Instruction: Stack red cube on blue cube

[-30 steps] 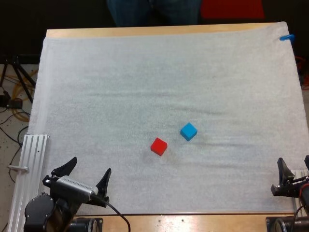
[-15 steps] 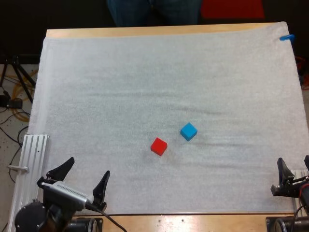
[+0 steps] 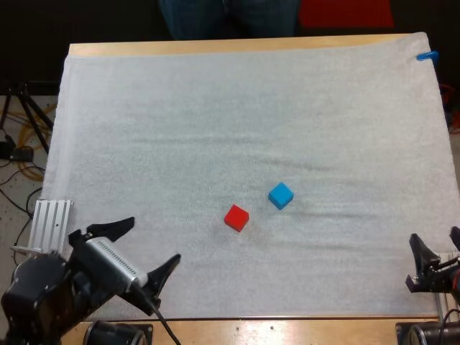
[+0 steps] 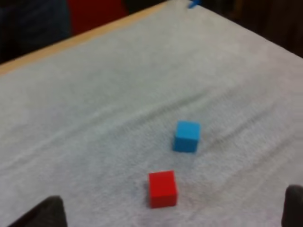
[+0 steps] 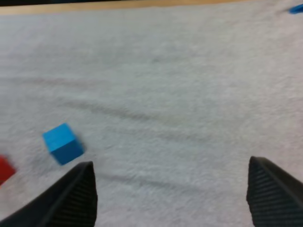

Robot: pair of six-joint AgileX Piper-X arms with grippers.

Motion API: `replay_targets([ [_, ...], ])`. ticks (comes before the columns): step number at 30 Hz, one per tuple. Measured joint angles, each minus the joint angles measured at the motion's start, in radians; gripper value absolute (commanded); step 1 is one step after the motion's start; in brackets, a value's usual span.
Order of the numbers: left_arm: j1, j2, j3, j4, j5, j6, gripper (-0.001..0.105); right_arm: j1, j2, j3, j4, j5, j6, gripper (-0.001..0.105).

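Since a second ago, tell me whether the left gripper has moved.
Yes. The left gripper has turned and shifted rightward toward the red cube, which lies unmoved on the mat.

A wooden table point(image 3: 287, 330) carries a white mat point(image 3: 215, 129) bearing a red cube point(image 3: 236, 217) and a blue cube point(image 3: 281, 195).

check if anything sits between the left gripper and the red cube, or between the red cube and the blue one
Nothing visible does. Only bare white mat lies between the open left gripper and the red cube, and between it and the blue cube.
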State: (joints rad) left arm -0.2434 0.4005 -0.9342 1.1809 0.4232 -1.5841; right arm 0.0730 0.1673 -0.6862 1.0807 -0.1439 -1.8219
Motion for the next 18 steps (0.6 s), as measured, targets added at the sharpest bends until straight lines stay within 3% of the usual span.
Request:
replay_targets([
  [6, -0.06, 0.032, -0.005, 0.049, -0.007, 0.042, 0.087, 0.0, 0.119, -0.069, 0.002, -0.155, -0.001, 0.064],
  [18, -0.059, 0.032, -0.005, 0.05, -0.026, 0.08, 0.087, 0.008, 0.437, -0.244, 0.001, -0.429, -0.064, 0.064],
])
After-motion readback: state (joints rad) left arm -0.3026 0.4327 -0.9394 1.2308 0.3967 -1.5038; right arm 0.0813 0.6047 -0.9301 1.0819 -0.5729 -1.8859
